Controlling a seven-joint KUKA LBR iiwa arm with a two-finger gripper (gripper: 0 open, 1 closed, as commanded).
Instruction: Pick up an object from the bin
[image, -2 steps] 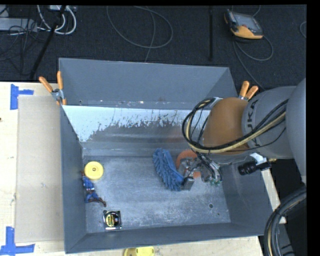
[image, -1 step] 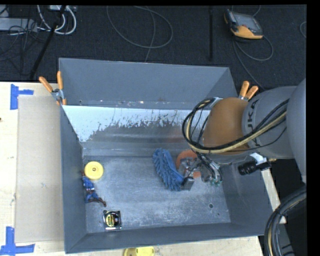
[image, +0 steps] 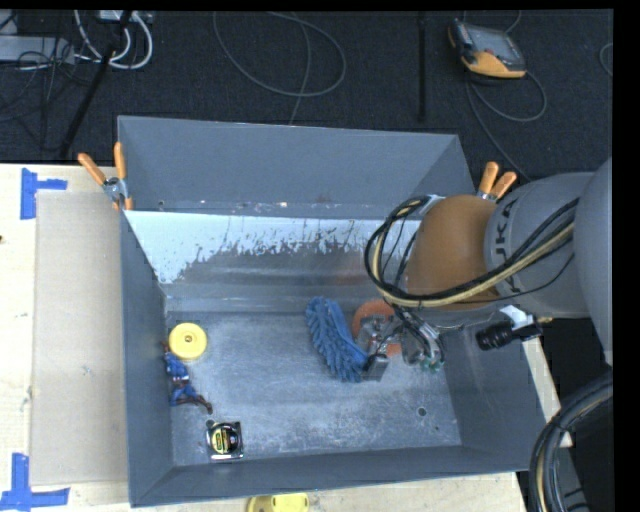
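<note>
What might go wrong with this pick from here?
The gripper sits at the right edge of the shaggy blue cloth, so it may catch only a few strands and drop it. An orange object lies right behind the gripper, partly hidden, and might get nudged or caught along.
</note>
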